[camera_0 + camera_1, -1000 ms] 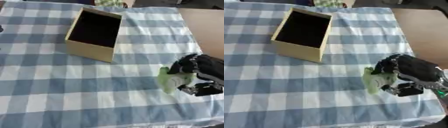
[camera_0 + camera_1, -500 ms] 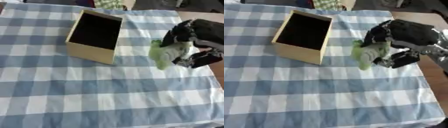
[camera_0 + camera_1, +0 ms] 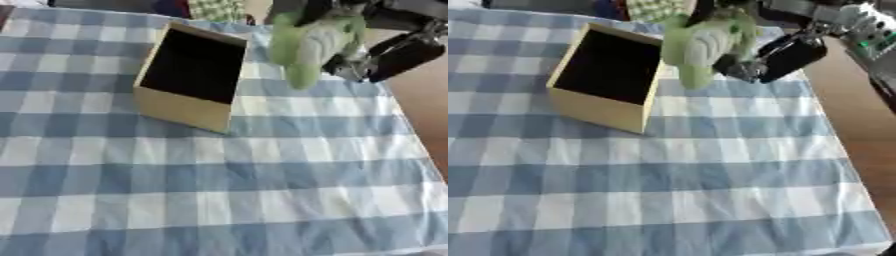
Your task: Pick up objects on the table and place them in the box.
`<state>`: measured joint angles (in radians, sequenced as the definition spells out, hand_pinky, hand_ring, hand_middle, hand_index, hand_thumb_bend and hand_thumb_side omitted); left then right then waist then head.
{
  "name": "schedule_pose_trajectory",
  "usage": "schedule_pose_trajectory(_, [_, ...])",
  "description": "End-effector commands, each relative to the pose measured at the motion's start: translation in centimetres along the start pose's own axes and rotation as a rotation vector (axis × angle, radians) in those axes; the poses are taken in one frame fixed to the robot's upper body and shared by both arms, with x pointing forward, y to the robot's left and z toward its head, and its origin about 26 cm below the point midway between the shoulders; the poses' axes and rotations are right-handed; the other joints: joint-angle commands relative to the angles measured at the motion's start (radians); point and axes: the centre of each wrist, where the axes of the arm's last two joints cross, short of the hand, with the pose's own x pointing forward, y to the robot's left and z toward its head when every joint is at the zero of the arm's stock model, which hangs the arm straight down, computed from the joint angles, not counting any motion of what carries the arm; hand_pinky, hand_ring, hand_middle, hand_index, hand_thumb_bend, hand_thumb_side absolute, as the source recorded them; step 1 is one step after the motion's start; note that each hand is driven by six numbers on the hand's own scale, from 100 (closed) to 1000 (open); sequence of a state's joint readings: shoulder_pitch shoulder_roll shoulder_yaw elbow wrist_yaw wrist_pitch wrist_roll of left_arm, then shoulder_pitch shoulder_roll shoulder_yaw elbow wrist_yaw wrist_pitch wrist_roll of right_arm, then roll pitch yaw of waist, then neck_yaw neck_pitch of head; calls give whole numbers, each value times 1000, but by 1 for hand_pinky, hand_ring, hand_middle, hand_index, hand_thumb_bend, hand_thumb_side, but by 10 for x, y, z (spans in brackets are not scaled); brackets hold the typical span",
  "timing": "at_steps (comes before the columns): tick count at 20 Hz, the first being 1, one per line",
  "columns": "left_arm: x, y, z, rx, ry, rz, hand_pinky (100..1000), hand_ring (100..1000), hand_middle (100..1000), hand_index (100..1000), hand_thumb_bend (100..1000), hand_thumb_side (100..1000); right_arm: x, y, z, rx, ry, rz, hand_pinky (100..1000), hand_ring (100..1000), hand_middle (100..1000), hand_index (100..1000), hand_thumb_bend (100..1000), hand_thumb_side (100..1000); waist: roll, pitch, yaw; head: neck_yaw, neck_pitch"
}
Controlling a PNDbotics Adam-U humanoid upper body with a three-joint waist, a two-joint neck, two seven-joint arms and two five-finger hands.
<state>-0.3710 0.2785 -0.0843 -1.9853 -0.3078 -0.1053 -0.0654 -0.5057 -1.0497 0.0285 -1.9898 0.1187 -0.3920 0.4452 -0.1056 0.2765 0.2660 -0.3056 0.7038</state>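
The right hand (image 3: 785, 47) grasps a pale green, soft-looking object (image 3: 311, 42) that hangs limp in the air just right of the open tan box (image 3: 192, 77) on the blue checked tablecloth (image 3: 219, 175); no writing is legible.

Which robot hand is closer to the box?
The right robot hand. It holds a soft green thing in the air, just right of the box. The left robot hand does not show in either view.
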Motion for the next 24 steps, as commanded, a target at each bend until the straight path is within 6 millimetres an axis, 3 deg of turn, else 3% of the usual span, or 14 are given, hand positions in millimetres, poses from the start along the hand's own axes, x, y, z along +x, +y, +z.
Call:
schedule_pose_trajectory(1, [6, 3, -5, 0, -34, -5, 364, 644, 747, 647, 100, 783, -2, -15, -7, -4, 3, -6, 565, 491, 401, 643, 100, 100, 1, -9, 7, -12, -21])
schedule_pose_trajectory(11, [10, 2, -11, -5, -62, 7, 365, 645, 749, 646, 100, 783, -38, -22, -32, -40, 35, -37, 572, 494, 401, 646, 100, 100, -9, 13, 42, -28, -41])
schedule_pose_trajectory(24, [14, 1, -19, -7, -98, 22, 368, 647, 750, 646, 100, 779, -74, 9, -53, -11, 94, -72, 589, 498, 403, 646, 100, 101, -20, 24, 83, -61, -55])
